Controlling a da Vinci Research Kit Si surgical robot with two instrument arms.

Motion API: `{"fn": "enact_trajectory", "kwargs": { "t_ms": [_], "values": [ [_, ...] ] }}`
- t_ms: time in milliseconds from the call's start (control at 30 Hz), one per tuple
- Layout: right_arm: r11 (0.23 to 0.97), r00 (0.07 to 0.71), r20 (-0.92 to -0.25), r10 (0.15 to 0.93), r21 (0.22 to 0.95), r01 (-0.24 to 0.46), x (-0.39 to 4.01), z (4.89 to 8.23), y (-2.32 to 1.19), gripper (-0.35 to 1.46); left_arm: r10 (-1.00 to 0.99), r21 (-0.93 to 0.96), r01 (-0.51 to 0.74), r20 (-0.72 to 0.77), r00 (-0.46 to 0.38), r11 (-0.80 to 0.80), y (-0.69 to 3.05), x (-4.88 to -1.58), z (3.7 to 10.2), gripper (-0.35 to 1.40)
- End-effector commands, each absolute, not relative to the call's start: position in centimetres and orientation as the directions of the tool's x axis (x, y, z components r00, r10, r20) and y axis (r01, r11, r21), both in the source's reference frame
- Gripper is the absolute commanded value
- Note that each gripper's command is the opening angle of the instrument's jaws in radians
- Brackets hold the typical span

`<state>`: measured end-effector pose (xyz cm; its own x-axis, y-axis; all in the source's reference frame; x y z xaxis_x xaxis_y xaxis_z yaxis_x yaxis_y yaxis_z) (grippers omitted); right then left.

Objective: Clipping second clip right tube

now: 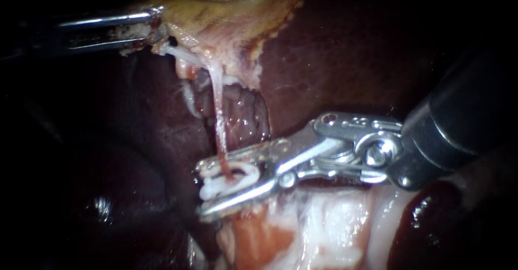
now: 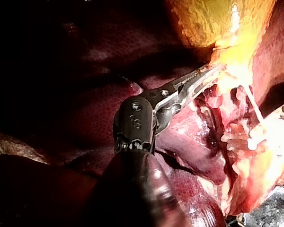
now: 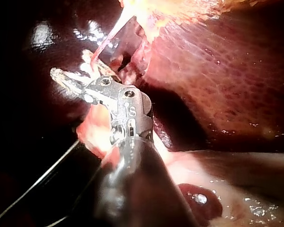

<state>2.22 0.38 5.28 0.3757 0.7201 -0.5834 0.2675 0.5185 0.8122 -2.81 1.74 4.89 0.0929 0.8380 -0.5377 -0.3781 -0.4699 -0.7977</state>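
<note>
Right instrument (image 1: pixel 200 190): silver jaws part-way apart, seated on a white plastic clip (image 1: pixel 216 188) that encircles the thin pale-red right tube (image 1: pixel 218 119) low down, over dark red liver (image 1: pixel 345 48). Left instrument (image 1: pixel 141 31): jaws clamped on the yellow-tan gallbladder (image 1: pixel 226 11) edge.

Free room lies at 9 o'clock of the tube (image 1: pixel 218 124). The liver (image 1: pixel 345 59) walls 3; right instrument (image 1: pixel 229 182), jaws holding a clip (image 1: pixel 216 190), bars 6; gallbladder (image 1: pixel 226 11) caps 12.
</note>
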Motion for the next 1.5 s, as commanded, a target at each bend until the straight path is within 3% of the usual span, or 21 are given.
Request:
{"fn": "enact_trajectory", "kwargs": {
  "t_ms": [33, 900, 1333, 1500],
  "values": [
    [0.522, 0.374, -0.584, 0.720, 0.811, 0.263, 2.22, 5.27, 0.37, 0.47, 0.838, -0.798, -0.376, -0.537, 0.092, -0.470, 1.74, -2.81, 4.89, -0.35],
    [0.519, 0.374, -0.583, 0.722, 0.813, 0.265, 2.10, 5.27, 0.43, 0.16, 0.838, -0.798, -0.375, -0.538, 0.092, -0.471, 1.73, -2.83, 4.90, -0.35],
    [0.521, 0.363, -0.579, 0.730, 0.816, 0.252, 2.03, 5.23, 0.52, -0.35, 0.838, -0.798, -0.375, -0.538, 0.092, -0.471, 1.73, -2.83, 4.90, -0.35],
    [0.513, 0.394, -0.563, 0.727, 0.826, 0.233, 1.97, 5.24, 0.54, -0.35, 0.838, -0.798, -0.375, -0.538, 0.092, -0.472, 1.73, -2.83, 4.90, -0.35]
  ]
}}
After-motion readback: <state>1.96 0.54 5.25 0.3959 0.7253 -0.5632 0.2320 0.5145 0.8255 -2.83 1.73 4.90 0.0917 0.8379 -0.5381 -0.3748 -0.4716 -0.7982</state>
